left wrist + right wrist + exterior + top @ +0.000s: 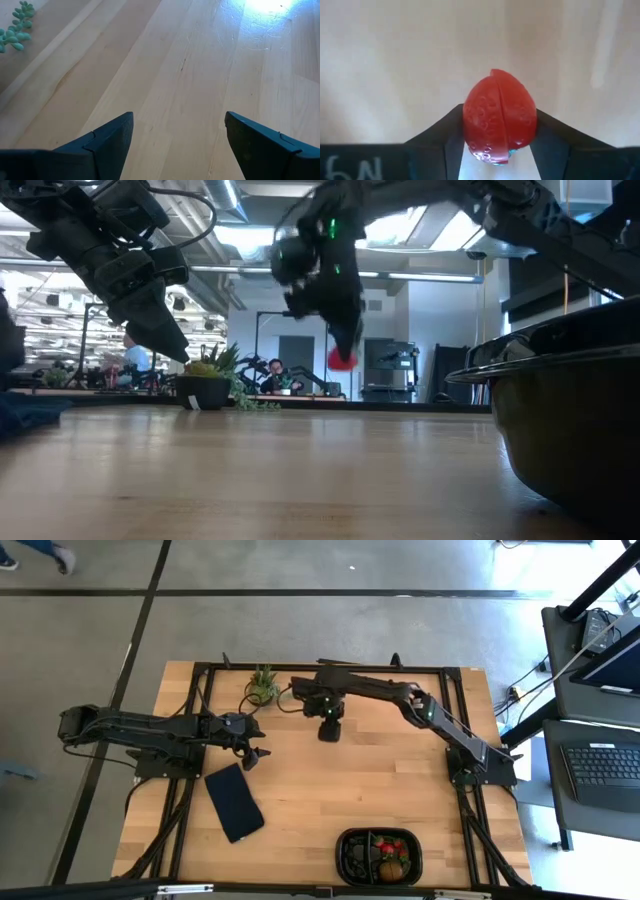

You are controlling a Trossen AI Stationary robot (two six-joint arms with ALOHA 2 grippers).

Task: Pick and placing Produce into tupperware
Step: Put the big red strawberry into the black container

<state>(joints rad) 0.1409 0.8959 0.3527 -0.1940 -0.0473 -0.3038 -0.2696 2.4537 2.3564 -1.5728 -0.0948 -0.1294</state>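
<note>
A red strawberry piece (500, 117) sits between the fingers of my right gripper (329, 732), which hovers over the far middle of the table; in the low view the berry (342, 359) hangs well above the wood. The black tupperware (350, 845) rests at the near edge, right of centre, with red pieces and a brown kiwi-like fruit (391, 868) inside. My left gripper (257, 755) is open above bare wood at the left, just beyond the navy slab, its fingers (117, 137) spread wide. My right gripper pinches the strawberry's two flanks (472, 125) between its fingers, coming from above and pointing down. The berry's rounded end sticks out past the fingertips. It is lifted clear of the table.
A spiky green potted plant (263, 686) stands at the far edge, left of my right gripper. A flat navy slab (234, 802) lies left of centre toward the near edge. Bare wood stretches between the grippers and the tray. People and desks show in the room behind.
</note>
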